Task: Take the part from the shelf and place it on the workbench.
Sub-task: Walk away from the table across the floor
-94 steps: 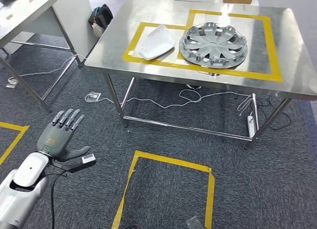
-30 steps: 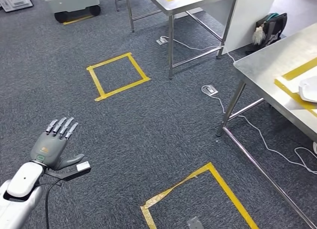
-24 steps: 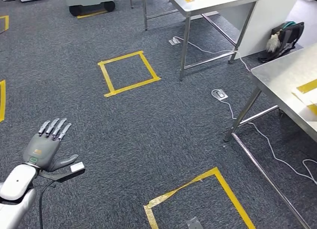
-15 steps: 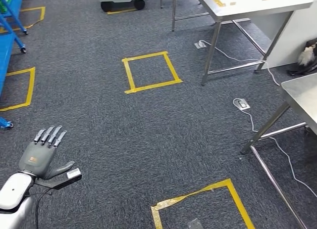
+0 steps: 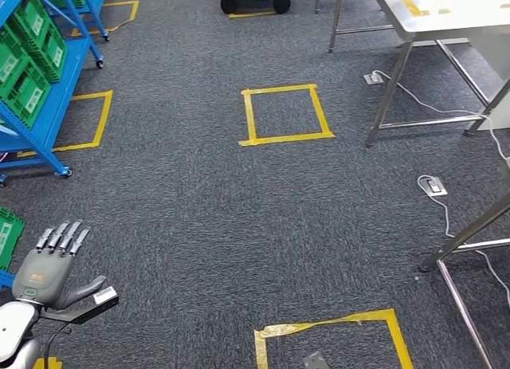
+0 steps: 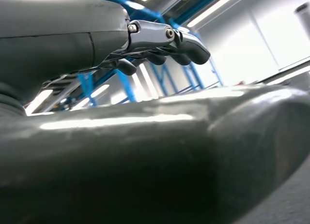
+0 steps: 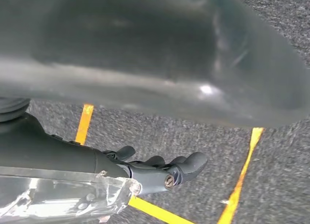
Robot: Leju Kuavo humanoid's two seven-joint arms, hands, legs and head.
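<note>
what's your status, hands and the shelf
Left robot hand open, empty. Right robot hand empty, fingers loosely extended. Blue shelf with green bins ahead on the left, no part picked yet. Open carpet between.

my left hand (image 5: 45, 267) has a dark grey back carrying a small orange mark and a green-ringed oval near the wrist, with lighter grey segmented fingers (image 5: 60, 236). a black bar with a white label juts out beneath the thumb, and a thin black cable runs down from it. the forearm shell is glossy white-silver. my right hand (image 7: 161, 173) shows dark curved fingers, a bright screw at the knuckle and a clear plastic wrist cover.
</note>
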